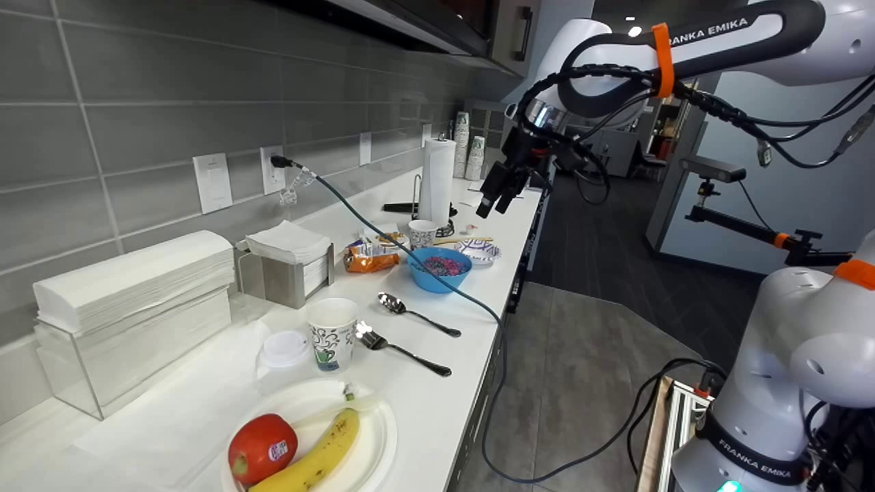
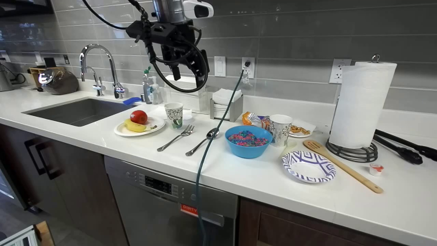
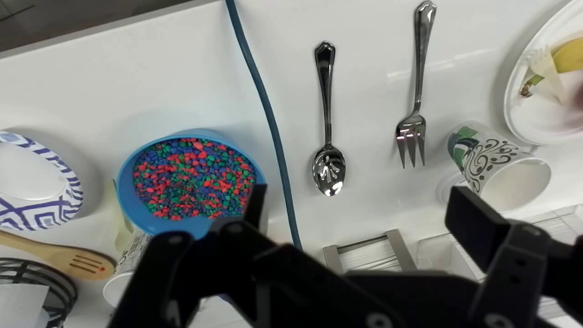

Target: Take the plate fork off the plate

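Note:
The plate (image 3: 524,120) is round, white and shallow; it also shows in both exterior views (image 1: 384,444) (image 2: 156,122). The plate fork (image 3: 548,75) looks pale, slim and see-through in the wrist view. It lies on the plate beside the banana stem, tines toward the counter's front edge. In an exterior view it is a faint pale shape (image 1: 362,404); it cannot be made out in the remaining view. My gripper (image 3: 363,212) is open and empty, its fingers wide apart. It hangs high above the counter, apart from the plate, as both exterior views (image 1: 493,206) (image 2: 187,80) show.
A banana (image 1: 321,454) and a red fruit (image 1: 263,447) share the plate. A paper cup (image 3: 498,166) stands close to it. A metal fork (image 3: 415,105), a slotted spoon (image 3: 328,132), a blue cable (image 3: 268,114) and a blue bowl (image 3: 196,135) lie farther along.

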